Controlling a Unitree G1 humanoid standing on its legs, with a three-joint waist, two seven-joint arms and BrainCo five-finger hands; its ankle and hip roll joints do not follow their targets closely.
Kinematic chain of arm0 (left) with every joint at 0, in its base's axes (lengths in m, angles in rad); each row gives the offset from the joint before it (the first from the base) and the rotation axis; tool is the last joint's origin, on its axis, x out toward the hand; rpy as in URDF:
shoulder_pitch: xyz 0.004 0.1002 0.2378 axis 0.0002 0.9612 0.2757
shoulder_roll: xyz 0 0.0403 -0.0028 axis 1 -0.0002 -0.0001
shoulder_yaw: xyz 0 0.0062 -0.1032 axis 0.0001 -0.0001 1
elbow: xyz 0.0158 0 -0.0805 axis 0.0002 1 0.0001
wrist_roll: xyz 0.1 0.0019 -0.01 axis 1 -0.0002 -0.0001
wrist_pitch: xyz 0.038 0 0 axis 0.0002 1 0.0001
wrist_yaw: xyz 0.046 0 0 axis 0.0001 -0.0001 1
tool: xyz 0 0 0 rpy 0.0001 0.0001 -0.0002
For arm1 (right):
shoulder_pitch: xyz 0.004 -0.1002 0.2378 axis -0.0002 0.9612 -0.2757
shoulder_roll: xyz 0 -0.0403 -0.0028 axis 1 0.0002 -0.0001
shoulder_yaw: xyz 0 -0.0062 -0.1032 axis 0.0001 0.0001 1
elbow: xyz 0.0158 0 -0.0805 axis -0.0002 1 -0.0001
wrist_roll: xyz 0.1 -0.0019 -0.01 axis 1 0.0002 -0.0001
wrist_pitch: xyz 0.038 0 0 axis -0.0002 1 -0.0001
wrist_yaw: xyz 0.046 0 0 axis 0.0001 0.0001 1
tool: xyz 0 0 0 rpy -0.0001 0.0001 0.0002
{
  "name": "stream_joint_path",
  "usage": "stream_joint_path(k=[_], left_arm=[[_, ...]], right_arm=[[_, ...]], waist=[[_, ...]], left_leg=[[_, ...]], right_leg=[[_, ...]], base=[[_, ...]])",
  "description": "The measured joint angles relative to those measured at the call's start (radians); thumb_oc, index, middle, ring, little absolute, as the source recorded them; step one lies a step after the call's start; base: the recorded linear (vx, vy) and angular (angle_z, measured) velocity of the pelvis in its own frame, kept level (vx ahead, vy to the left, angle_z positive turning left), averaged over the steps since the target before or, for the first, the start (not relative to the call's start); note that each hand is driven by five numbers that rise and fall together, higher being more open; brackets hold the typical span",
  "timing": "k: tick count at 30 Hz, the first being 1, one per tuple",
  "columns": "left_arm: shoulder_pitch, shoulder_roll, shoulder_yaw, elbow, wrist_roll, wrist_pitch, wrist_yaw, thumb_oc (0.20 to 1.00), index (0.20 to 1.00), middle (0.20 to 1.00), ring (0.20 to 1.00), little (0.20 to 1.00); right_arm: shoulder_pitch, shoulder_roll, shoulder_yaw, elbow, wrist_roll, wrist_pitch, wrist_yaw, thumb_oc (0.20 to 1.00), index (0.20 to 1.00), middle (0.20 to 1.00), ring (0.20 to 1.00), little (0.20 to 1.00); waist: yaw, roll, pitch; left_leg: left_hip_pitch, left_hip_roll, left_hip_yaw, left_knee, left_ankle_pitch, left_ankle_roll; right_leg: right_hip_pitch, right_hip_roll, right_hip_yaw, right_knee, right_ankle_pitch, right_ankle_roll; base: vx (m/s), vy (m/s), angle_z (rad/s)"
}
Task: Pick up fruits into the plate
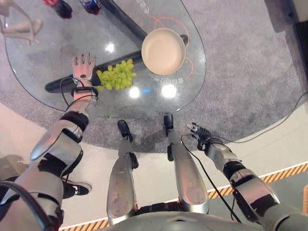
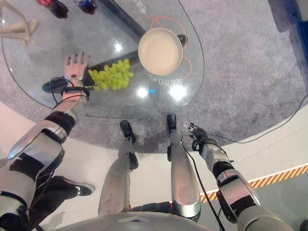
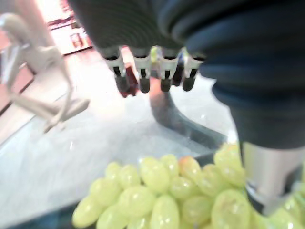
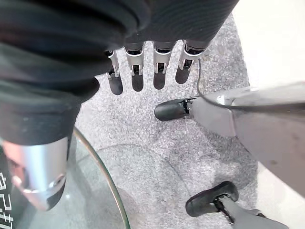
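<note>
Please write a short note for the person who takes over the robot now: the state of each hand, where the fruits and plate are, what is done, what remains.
Left hand: open, fingers straight, over the glass table, just beside the green grapes, not holding them.
Right hand: open, idle, low beside the table over the carpet.
Plate: empty, on the table, right of the grapes.
Done: nothing in the plate yet.
Left: grasp the grapes and put them in the plate.

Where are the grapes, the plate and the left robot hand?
grapes (image 1: pixel 117 76), left eye view, middle of the bunch
plate (image 1: pixel 163 51), left eye view, its bare inside
left robot hand (image 1: pixel 83 67), left eye view, back of hand
</note>
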Motion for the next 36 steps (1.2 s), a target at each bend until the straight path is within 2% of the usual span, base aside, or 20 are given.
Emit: stream_joint_path(k=[5,8,11,14,19,20,21,22,26,36], left_arm=[[-0.040,-0.001,-0.051,0.016,0.089,0.065,-0.034,1.000,1.000,1.000,1.000,1.000],[-0.039,0.009,-0.078,0.016,0.098,0.087,-0.113,1.000,1.000,1.000,1.000,1.000],[-0.040,0.009,-0.089,0.027,0.098,0.096,-0.187,1.000,1.000,1.000,1.000,1.000],[-0.062,-0.001,-0.102,0.071,0.097,0.085,-0.251,1.000,1.000,1.000,1.000,1.000],[-0.088,-0.017,-0.119,0.121,0.093,0.087,-0.275,1.000,1.000,1.000,1.000,1.000],[-0.092,-0.022,-0.120,0.126,0.093,0.088,-0.275,0.749,0.749,0.749,0.749,0.749],[-0.093,-0.024,-0.120,0.126,0.086,0.088,-0.274,0.238,0.238,0.238,0.238,0.238],[-0.095,-0.024,-0.119,0.128,0.082,0.088,-0.273,0.200,0.200,0.200,0.200,0.200],[-0.111,-0.035,-0.119,0.170,0.045,0.094,-0.252,0.200,0.200,0.200,0.200,0.200],[-0.078,-0.039,-0.111,0.198,0.044,0.085,-0.235,0.200,0.200,0.200,0.200,0.200]], right_arm=[[0.009,-0.001,0.000,-0.006,0.025,-0.026,0.010,1.000,1.000,1.000,1.000,1.000],[0.104,-0.033,-0.005,-0.033,0.024,-0.080,0.074,1.000,1.000,1.000,1.000,1.000],[0.172,-0.055,-0.008,-0.055,0.024,-0.105,0.107,1.000,1.000,1.000,1.000,1.000],[0.196,-0.063,-0.008,-0.079,0.025,-0.117,0.115,1.000,1.000,1.000,1.000,1.000],[0.186,-0.063,-0.008,-0.112,0.025,-0.136,0.113,1.000,1.000,1.000,1.000,1.000],[0.183,-0.062,-0.008,-0.122,0.025,-0.137,0.111,1.000,1.000,1.000,1.000,1.000],[0.177,-0.062,-0.008,-0.123,0.025,-0.137,0.107,1.000,1.000,1.000,1.000,1.000],[0.174,-0.061,-0.008,-0.123,0.025,-0.137,0.106,1.000,1.000,1.000,1.000,1.000],[0.166,-0.060,-0.008,-0.124,0.025,-0.136,0.098,1.000,1.000,1.000,1.000,1.000],[0.162,-0.060,-0.007,-0.150,0.025,-0.134,0.086,1.000,1.000,1.000,1.000,1.000]], waist=[[-0.009,-0.001,-0.002],[-0.035,-0.002,-0.002],[-0.074,-0.002,-0.002],[-0.084,-0.002,-0.002],[-0.084,-0.002,-0.002],[-0.082,-0.002,-0.003],[-0.081,-0.002,-0.003],[-0.081,-0.002,-0.003],[-0.084,-0.003,-0.025],[-0.096,-0.005,-0.028]], left_leg=[[-0.058,-0.003,0.027,0.015,0.006,0.003],[-0.097,-0.007,0.048,0.015,0.009,0.008],[-0.119,-0.007,0.051,0.015,0.012,0.011],[-0.120,-0.006,0.070,0.015,0.012,0.010],[-0.129,-0.005,0.074,0.015,0.012,0.010],[-0.129,-0.006,0.074,0.015,0.012,0.010],[-0.129,-0.006,0.074,0.015,0.012,0.010],[-0.130,-0.006,0.074,0.015,0.011,0.010],[-0.153,-0.005,0.074,0.014,0.012,0.010],[-0.154,-0.006,0.073,0.014,0.012,0.010]], right_leg=[[-0.106,-0.002,0.034,0.080,-0.016,0.004],[-0.169,-0.002,0.058,0.107,-0.020,0.010],[-0.192,-0.001,0.062,0.106,-0.019,0.009],[-0.205,0.002,0.080,0.107,-0.019,0.009],[-0.221,0.004,0.082,0.119,-0.017,0.006],[-0.222,0.003,0.082,0.120,-0.017,0.006],[-0.223,0.003,0.082,0.121,-0.017,0.006],[-0.223,0.003,0.082,0.121,-0.017,0.006],[-0.250,0.004,0.084,0.126,-0.017,0.006],[-0.246,0.003,0.080,0.126,-0.016,0.005]], base=[[-0.04,0.023,-0.12],[-0.01,0.035,-0.15],[0.00,0.010,-0.05],[-0.01,0.005,-0.12],[0.00,0.002,-0.03],[0.00,0.000,0.00],[0.00,0.000,0.00],[0.00,0.000,0.00],[-0.01,-0.002,0.00],[-0.02,-0.001,0.01]])
